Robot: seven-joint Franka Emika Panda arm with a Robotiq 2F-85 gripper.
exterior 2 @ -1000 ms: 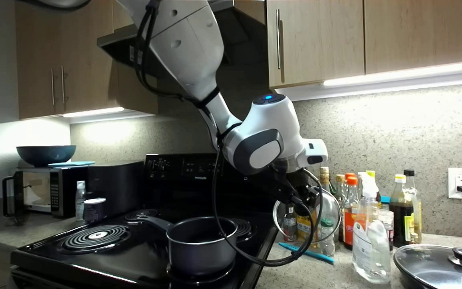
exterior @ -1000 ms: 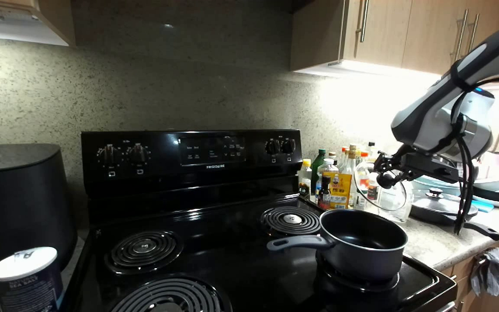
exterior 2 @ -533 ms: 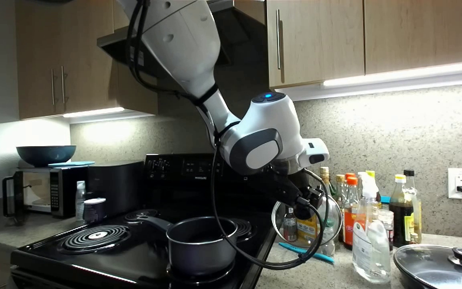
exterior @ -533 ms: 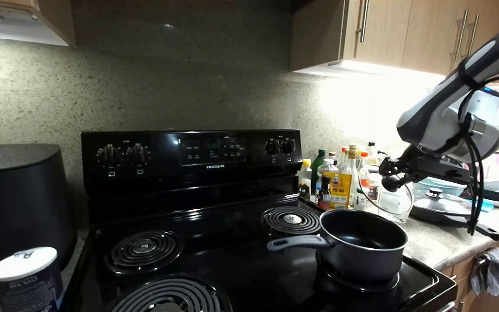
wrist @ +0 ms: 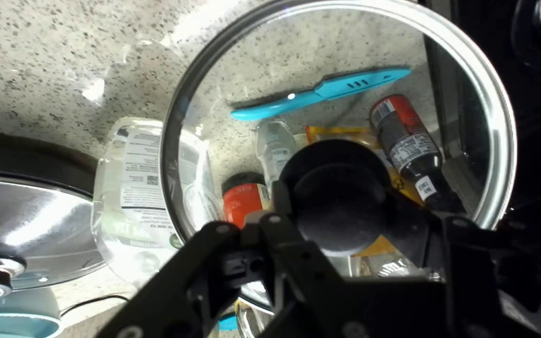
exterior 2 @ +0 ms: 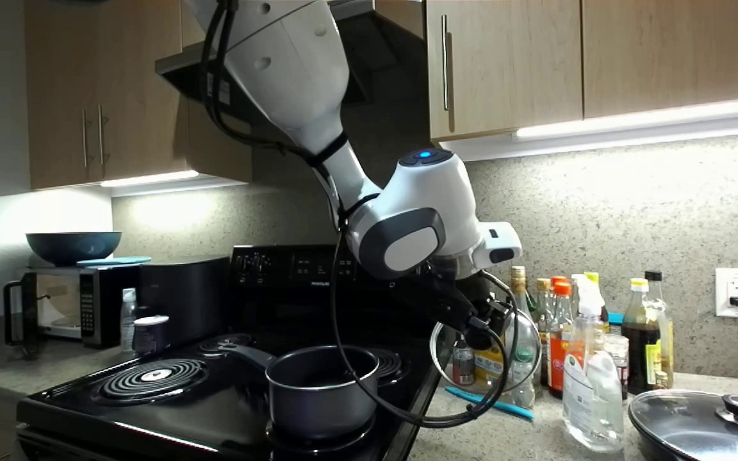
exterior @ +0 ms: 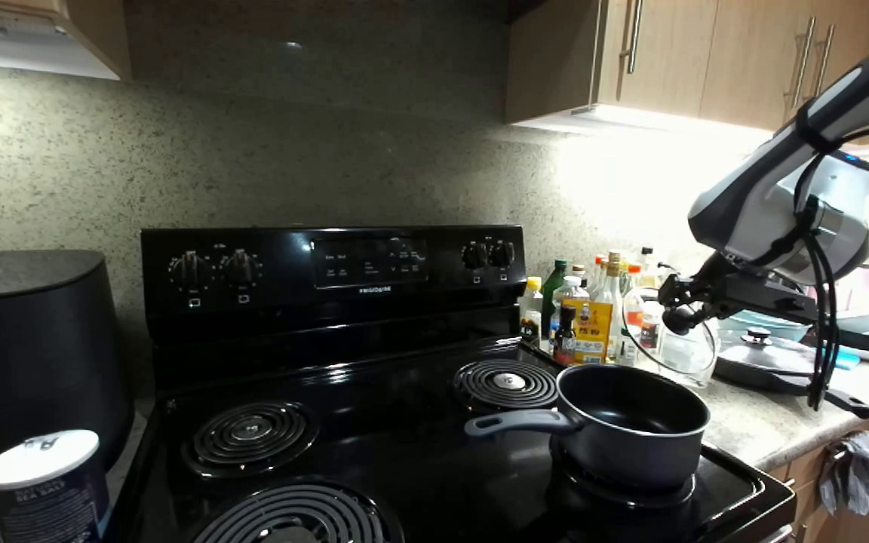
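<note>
The fingers point(wrist: 409, 230) were clenched on the black knob point(wrist: 338, 202) of a round glass lid point(wrist: 327, 115) — I was holding it in the air, in a tilted position, above the counter point(exterior 2: 459, 442) and near the bottles point(exterior 2: 558, 352). Through its glass I could see, from the wrist, a turquoise utensil point(wrist: 331, 89) which lay on this counter. The saucepan point(exterior: 631, 460) stood on the black stove point(exterior: 434, 452) — well apart from the lid.

In an exterior view, the lid point(exterior 2: 479, 369) is above the counter point(exterior 2: 503, 438), partly before the bottle cluster point(exterior 2: 558, 346), right of the saucepan point(exterior 2: 318, 406) on the stove point(exterior 2: 228, 392), left of the spray bottle point(exterior 2: 590, 397).
</note>
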